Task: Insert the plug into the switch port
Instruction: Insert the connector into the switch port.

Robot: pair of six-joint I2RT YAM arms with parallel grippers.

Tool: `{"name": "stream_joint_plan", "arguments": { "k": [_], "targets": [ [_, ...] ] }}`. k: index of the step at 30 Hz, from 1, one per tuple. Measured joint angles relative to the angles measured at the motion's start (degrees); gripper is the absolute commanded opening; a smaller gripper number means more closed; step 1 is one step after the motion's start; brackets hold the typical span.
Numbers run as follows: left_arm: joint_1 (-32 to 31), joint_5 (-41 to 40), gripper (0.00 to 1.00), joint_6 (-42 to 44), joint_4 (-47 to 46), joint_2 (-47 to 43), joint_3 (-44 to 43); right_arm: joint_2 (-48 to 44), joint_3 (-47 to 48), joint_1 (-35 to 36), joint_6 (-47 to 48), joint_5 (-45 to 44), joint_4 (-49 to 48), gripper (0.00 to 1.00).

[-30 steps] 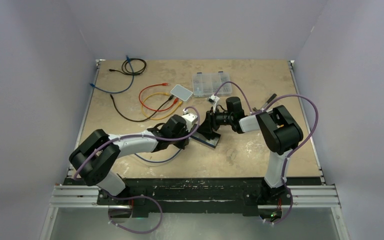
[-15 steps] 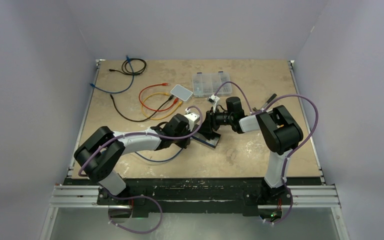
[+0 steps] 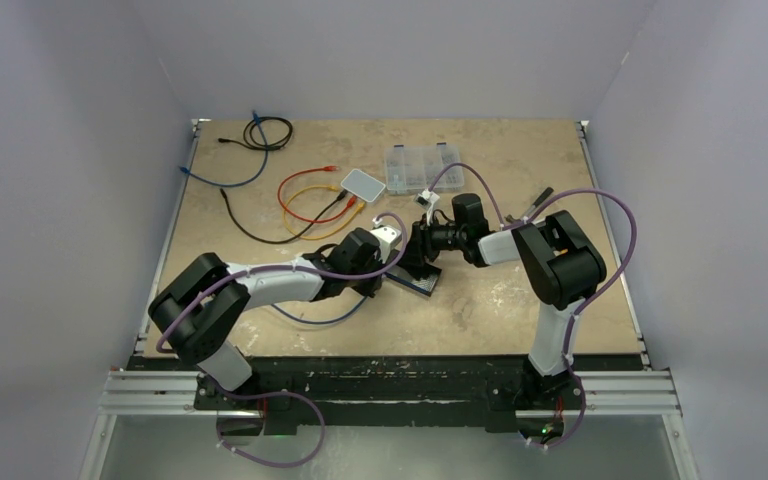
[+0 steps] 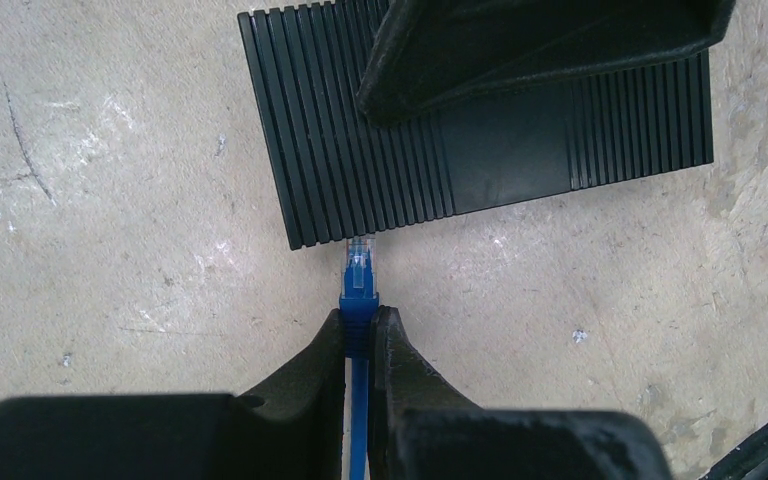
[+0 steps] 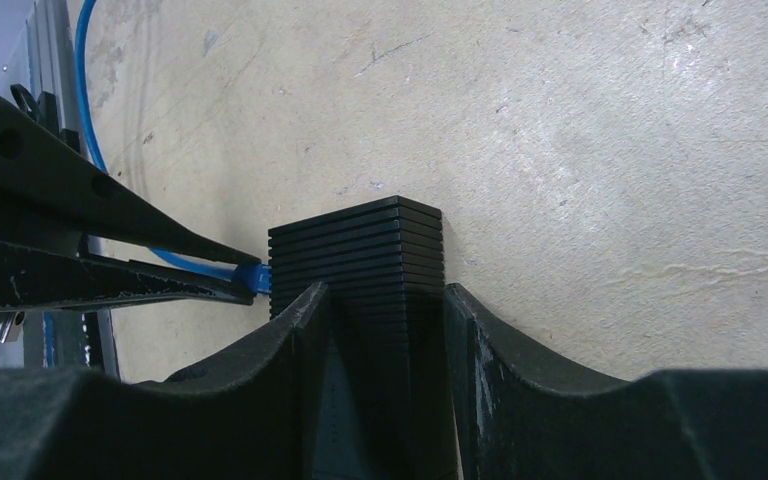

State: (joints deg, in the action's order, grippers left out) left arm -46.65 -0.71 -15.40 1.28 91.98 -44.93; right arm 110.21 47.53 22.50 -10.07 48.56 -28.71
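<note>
The right gripper (image 5: 382, 292) clasped the ribbed black switch (image 4: 410, 170) by 2 sides, pinning it down. The left gripper (image 4: 360, 320) was pinched narrow on the rear of the blue plug (image 4: 360, 278), whose clear tip met the switch's port edge. A straight, level push should seat it; any skew would likely jam. Pale walls (image 3: 390, 60) enclosed the scuffed tan table (image 3: 480, 320).

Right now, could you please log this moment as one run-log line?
left pincer shut on blue cable plug | plug tip at edge of ribbed black switch box | right pincer clamps box
</note>
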Motion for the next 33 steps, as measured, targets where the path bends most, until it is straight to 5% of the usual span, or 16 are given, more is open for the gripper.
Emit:
{"name": "stream_joint_plan", "arguments": {
  "k": [33],
  "targets": [
    [-1.22, -3.02, 0.00, 0.02, 2.40, -0.04, -1.79, 0.00, 0.00, -0.02, 0.00, 0.02, 0.02, 0.47]
  ]
}}
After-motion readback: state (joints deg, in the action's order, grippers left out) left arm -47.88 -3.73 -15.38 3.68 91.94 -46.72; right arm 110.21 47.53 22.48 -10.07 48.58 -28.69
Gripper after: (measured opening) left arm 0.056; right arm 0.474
